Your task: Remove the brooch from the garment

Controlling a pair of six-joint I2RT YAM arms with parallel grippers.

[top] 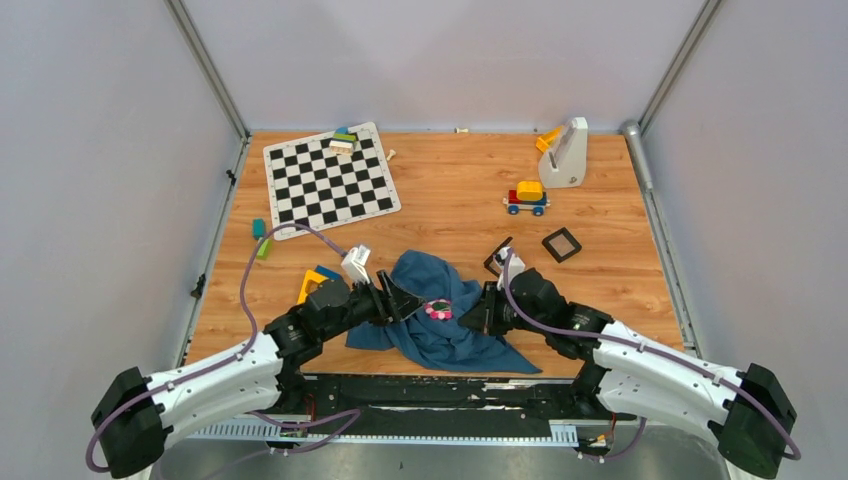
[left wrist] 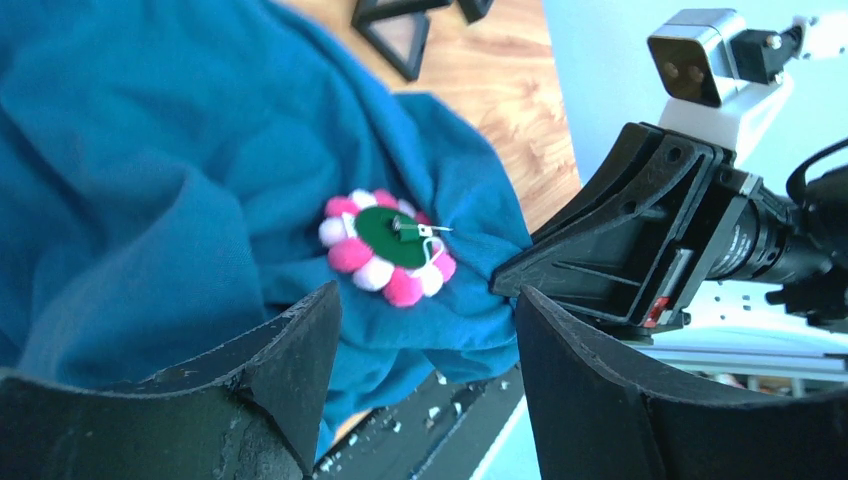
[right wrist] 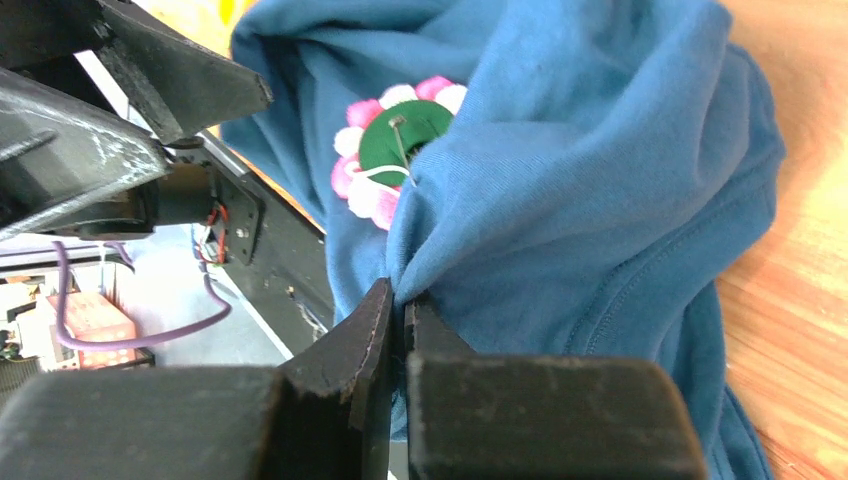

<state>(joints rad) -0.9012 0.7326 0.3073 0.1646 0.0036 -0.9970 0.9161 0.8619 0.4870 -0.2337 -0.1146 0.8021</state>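
My left tool [left wrist: 425, 315] gaped just short of the brooch [left wrist: 390, 247], while my right tool [right wrist: 398, 310] clenched a fold of the garment [right wrist: 600, 150] beside the brooch.

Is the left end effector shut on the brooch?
No. In the left wrist view the left end effector stands open, its fingers apart and clear of the brooch pinned on the garment.

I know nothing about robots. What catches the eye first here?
A crumpled teal-blue cloth garment lies front and centre in the overhead view, with a pink-and-white flower brooch with a green centre on it. The right gripper pinches a fold of cloth beside the brooch, while the open left gripper faces it. Farther back on the left sits a black-and-white chessboard.
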